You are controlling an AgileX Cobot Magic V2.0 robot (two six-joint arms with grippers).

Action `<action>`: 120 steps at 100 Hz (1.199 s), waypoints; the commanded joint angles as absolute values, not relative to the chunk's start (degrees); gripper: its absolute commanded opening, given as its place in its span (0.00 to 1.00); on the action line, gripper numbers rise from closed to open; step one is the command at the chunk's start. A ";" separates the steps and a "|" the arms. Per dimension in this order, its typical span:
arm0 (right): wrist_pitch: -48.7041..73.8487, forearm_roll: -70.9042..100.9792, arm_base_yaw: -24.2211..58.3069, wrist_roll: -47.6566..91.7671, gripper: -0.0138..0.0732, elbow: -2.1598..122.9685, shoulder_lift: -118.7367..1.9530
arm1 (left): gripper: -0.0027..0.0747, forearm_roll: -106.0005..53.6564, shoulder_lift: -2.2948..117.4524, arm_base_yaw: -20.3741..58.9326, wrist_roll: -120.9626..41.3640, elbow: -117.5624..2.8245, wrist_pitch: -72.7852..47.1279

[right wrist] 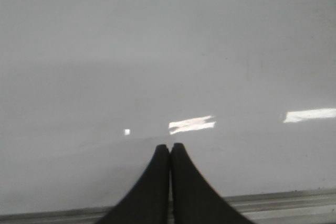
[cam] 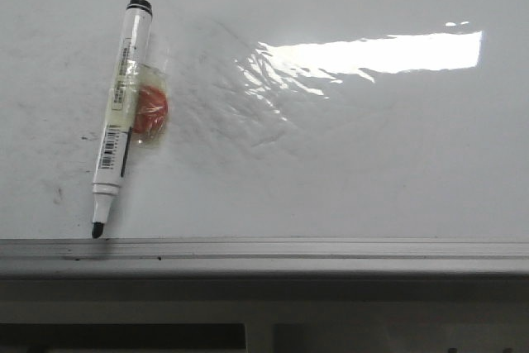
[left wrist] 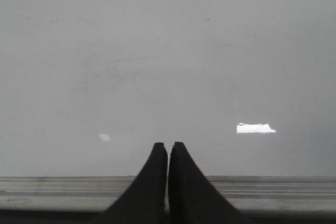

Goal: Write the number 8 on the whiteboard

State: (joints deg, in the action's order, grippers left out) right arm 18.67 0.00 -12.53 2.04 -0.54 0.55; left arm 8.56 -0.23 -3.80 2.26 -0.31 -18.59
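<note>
— Risk from here? Could skid on the glossy whiteboard [cam: 347, 163] or knock the marker [cam: 121, 117] off its orange magnet [cam: 152, 112], tip down by the rail [cam: 264, 247].

— Left gripper [left wrist: 168, 148] clenched, empty; right gripper [right wrist: 169, 149] likewise. Marker absent from both wrist views. No 8 drawn yet.

whiteboard [cam: 347, 171] cut off at frame edges, marker [cam: 121, 117] label too small to read

Glossy whiteboard [cam: 347, 163], marker [cam: 121, 117] lying on it, apparently taped beside an orange disc [cam: 152, 112]
</note>
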 commanded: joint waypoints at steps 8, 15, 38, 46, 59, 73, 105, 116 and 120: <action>14.88 0.00 -12.80 2.26 0.09 -1.37 1.78 | 0.01 9.09 -1.82 -3.58 2.41 1.89 -13.21; 12.16 0.00 -12.80 2.26 0.09 -1.37 1.78 | 0.01 9.08 -1.82 -3.58 2.41 1.89 -12.05; 5.18 7.31 -12.80 1.71 0.09 -1.37 1.78 | 0.01 9.08 -1.82 -3.58 2.41 1.89 -7.01; 3.99 9.45 -12.80 1.62 0.09 -1.37 1.78 | 0.01 9.08 -1.82 -3.58 2.41 1.89 -6.23; 2.85 9.97 -12.80 1.62 0.09 -1.37 1.78 | 0.01 9.08 -1.82 -3.58 2.41 1.89 -5.11; 2.50 9.97 -12.80 1.62 0.09 -1.26 1.78 | 0.01 7.86 -1.82 -3.58 2.41 1.89 -2.84; 11.26 9.97 -12.70 1.62 0.09 4.99 -1.05 | 0.01 4.68 2.02 -3.32 2.28 -5.59 -6.60; 15.43 9.97 -12.70 1.62 0.09 8.54 -5.43 | 0.01 5.32 6.69 -3.32 1.36 -10.36 -10.10; 18.47 9.97 -12.70 1.62 0.09 10.48 -7.75 | 0.01 4.98 8.36 -3.32 1.36 -11.68 -9.81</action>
State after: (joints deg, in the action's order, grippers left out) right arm 17.56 9.74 -12.53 1.71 5.40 -2.98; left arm 5.49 4.46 -3.80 1.62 -7.04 -12.82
